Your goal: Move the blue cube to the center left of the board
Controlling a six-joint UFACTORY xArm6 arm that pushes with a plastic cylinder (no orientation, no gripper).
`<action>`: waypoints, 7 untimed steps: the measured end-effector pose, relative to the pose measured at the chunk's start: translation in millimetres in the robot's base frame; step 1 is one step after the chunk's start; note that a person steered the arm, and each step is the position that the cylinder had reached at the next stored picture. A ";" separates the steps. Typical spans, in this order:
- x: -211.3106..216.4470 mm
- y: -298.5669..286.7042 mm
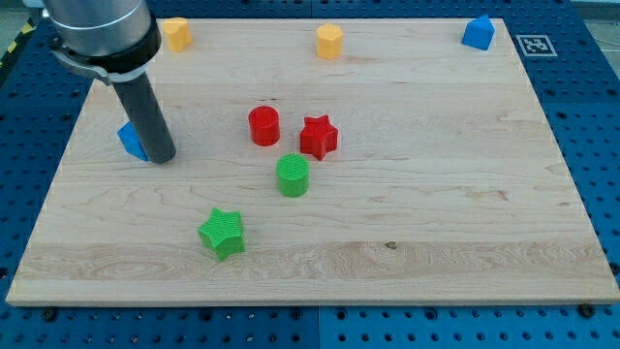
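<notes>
Wooden board [436, 194] sits on a blue pegboard table [591, 116], w/ a small black-and-white marker tag [535, 44] just off its top right corner. You've only one view, so take the red cylinder [263, 126] near the board's middle as your landmark.

You'll see the red star [319, 136] just to the view's right of that cylinder, close but apart. Green cylinder [293, 175] is below it and a bit right, near the star's lower side. Green star [223, 233] lies further down and left of the landmark.

Up top: an orange block [176, 33] far up-left of the red cylinder, a yellow block [329, 42] up and slightly right, and a blue house-like block [478, 32] far up-right at the corner; shapes of the first two are hard to call.

Your task block, the blue cube [131, 140], is well left of the red cylinder, approx. same height, near the board's left edge. It's partly hidden behind the dark rod. My tip [161, 158] rests on the board touching, or all but touching, the cube's right side, between cube and landmark.

No gripper on this arm, so no open/closed state to give you; the rod holds nothing.
</notes>
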State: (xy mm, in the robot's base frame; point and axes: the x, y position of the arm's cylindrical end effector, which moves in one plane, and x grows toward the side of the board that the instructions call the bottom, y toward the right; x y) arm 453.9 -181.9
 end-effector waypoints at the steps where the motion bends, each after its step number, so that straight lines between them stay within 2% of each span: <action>1: 0.0 5.3; 4: 27.9 24.2; 7: -24.6 -3.9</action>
